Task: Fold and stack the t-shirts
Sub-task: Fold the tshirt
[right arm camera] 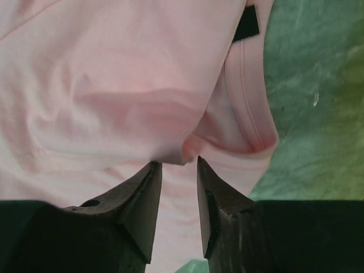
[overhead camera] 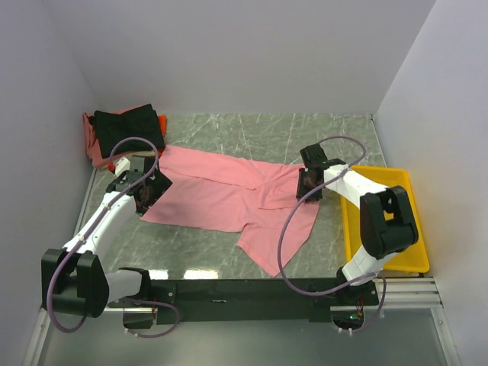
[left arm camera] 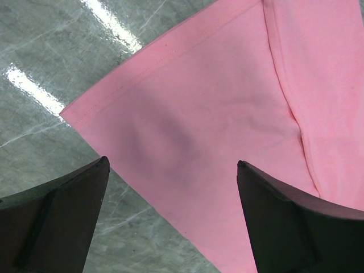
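The large salmon-pink t-shirt [overhead camera: 229,194] lies spread on the table, with part of its right side folded over. My left gripper [overhead camera: 146,191] hovers over its left corner, jaws wide open and empty; the left wrist view shows the hemmed corner [left arm camera: 187,114] under the gripper [left arm camera: 170,165]. My right gripper [overhead camera: 308,183] is at the shirt's right side. In the right wrist view its jaws [right arm camera: 180,161] stand narrowly apart, closing on a raised fold of the shirt [right arm camera: 170,145] at their tips. A folded black shirt [overhead camera: 130,124] lies on an orange-red one [overhead camera: 91,141] at the back left.
A yellow plastic bin [overhead camera: 385,229] stands at the right, beside the right arm. Grey walls close the table at the back and both sides. Bare marble table [overhead camera: 305,130] shows behind the shirt and at its front left [left arm camera: 45,85].
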`<state>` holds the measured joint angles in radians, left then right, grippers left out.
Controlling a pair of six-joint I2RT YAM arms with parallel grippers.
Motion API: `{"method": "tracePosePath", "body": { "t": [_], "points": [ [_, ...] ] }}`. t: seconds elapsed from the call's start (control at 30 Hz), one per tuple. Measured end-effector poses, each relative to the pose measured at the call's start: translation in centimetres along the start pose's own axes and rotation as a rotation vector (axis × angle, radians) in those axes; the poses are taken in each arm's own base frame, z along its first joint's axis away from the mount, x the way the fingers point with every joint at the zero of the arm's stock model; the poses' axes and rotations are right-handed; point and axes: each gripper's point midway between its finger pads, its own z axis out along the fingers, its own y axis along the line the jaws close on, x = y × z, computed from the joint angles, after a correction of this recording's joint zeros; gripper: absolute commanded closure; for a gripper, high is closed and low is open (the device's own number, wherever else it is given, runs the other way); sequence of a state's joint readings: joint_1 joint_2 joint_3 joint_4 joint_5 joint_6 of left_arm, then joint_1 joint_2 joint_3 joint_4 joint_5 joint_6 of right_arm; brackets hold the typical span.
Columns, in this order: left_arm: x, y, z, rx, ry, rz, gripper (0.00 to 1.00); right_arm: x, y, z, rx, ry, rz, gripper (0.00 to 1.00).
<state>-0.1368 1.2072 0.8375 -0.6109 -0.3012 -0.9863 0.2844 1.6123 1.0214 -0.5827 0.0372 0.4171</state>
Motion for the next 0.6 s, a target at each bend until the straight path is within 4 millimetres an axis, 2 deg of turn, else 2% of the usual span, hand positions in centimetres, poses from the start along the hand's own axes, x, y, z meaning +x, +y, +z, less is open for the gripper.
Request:
{"method": "tracePosePath", "body": {
  "t": [0.1,0.2,0.27,0.37,0.47,0.6],
  "points": [
    [0.0,0.0,0.0,-0.001,-0.001,0.001,0.01,-0.2,-0.5,1.3,0.018,0.015,0.005,0.64],
    [0.0,0.0,0.0,-0.001,-0.002,0.001,0.01,-0.1,-0.9,1.7,0.027,0.026,0.008,0.64],
    [0.0,0.0,0.0,-0.001,-0.002,0.002,0.01,-0.1,-0.9,1.9,0.025,0.026,0.010,0.68],
    [-0.1,0.0,0.0,-0.001,-0.002,0.001,0.01,-0.2,-0.6,2.0,0.011,0.024,0.012,0.81],
    [0.0,0.0,0.0,-0.002,-0.002,0.001,0.01,-0.2,-0.3,2.1,-0.001,0.029,0.017,0.83],
    [-0.1,0.1,0.0,-0.002,-0.003,0.001,0.01,-0.1,-0.3,2.2,-0.004,0.034,0.022,1.00]
  ]
}}
